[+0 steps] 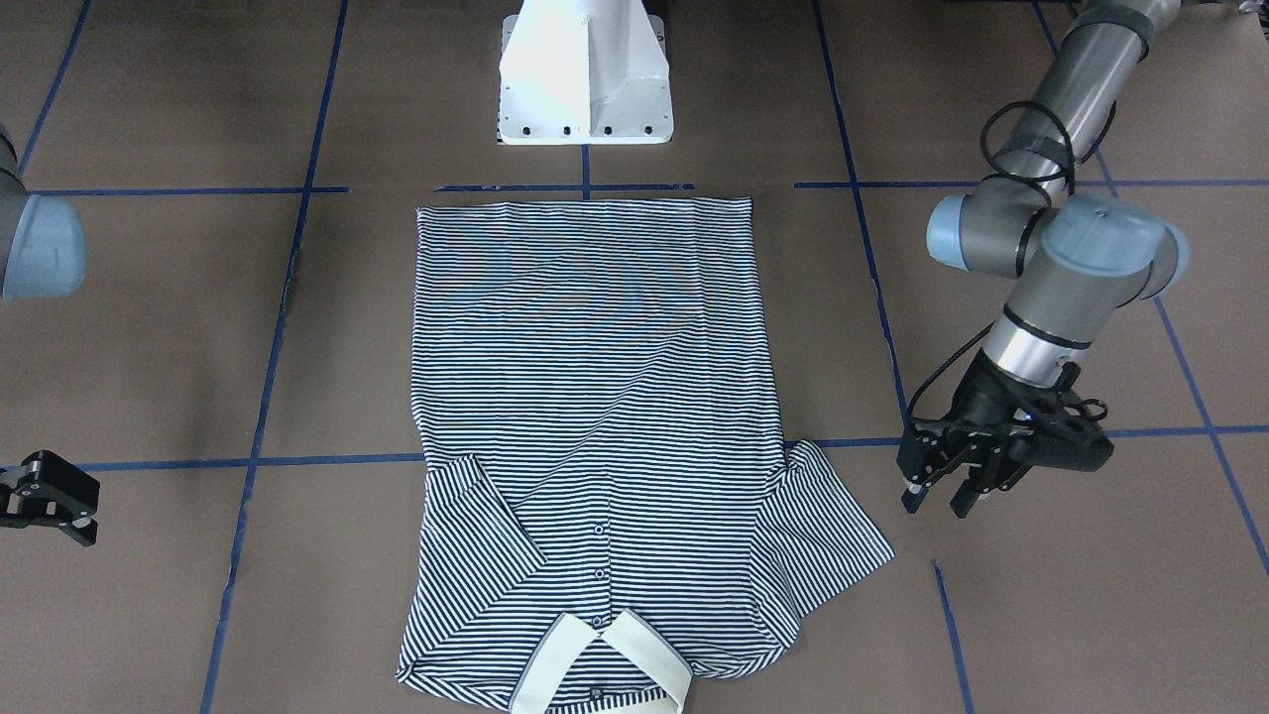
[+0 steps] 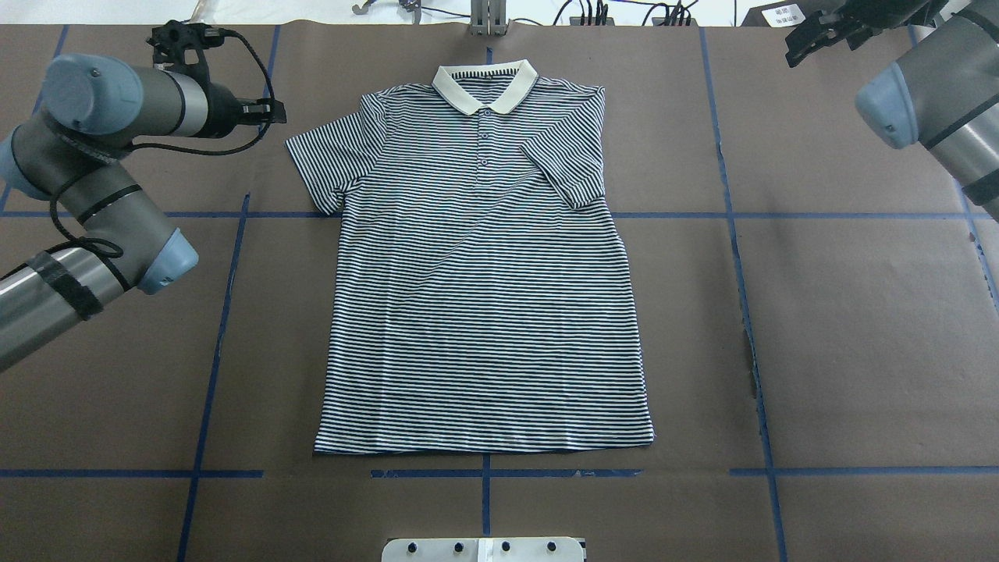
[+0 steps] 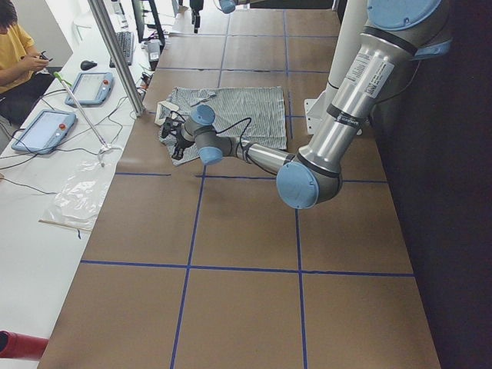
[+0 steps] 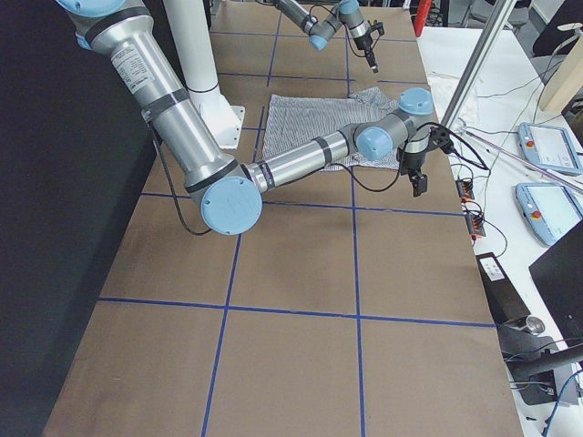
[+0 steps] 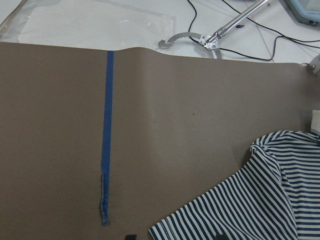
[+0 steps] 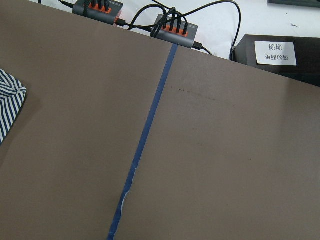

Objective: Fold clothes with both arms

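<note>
The left black two-finger gripper [image 1: 936, 502] hangs released, jaws spread and empty, over the brown table [image 2: 858, 328] marked with blue tape lines [image 2: 734, 215]. It sits near the outspread left sleeve [image 1: 838, 535] without touching it; in the left wrist view that sleeve's hem lies at the bottom of the picture, beside a strip of tape.

The right black two-finger gripper [image 2: 793, 47] is also empty, and its jaws look parted in the overhead view. It is well apart from the garment, out by the table's far right corner.

The short-sleeved polo shirt with thin navy-and-white stripes [image 2: 484, 312] lies flat and face up in the middle of the table between the two silver-grey arms. Its plain cream collar [image 2: 485, 82] points away from the robot. Its straight hem lies nearest the white pedestal base [image 1: 585, 79]. The buttoned placket [image 2: 484, 148] is closed. The right sleeve [image 2: 568, 164] is folded in over the chest, resting on the shirt's body.
</note>
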{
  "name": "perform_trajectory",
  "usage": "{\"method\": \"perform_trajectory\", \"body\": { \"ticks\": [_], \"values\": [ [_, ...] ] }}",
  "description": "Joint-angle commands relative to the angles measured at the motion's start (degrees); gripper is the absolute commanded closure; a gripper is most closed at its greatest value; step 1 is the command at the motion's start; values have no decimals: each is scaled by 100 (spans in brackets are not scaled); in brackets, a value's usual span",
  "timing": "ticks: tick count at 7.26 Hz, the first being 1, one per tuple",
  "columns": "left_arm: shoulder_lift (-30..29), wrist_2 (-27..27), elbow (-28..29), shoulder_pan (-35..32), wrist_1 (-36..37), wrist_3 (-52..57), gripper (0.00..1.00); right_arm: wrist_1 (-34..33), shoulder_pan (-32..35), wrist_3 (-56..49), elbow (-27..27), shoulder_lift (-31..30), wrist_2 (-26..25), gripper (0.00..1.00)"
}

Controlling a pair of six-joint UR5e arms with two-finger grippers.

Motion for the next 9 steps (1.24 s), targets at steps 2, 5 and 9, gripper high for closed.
{"method": "perform_trajectory", "body": {
  "ticks": [2, 5, 9],
  "values": [
    [-465, 266, 808, 255, -13, -21, 43, 40, 4, 1, -2, -61, 6, 0],
    [-474, 275, 1001, 308, -30, 365, 45, 40, 4, 1, -2, -61, -3, 0],
    [-474, 381, 1045, 308, -39, 445, 50, 40, 4, 1, -2, -61, -3, 0]
  ]
}}
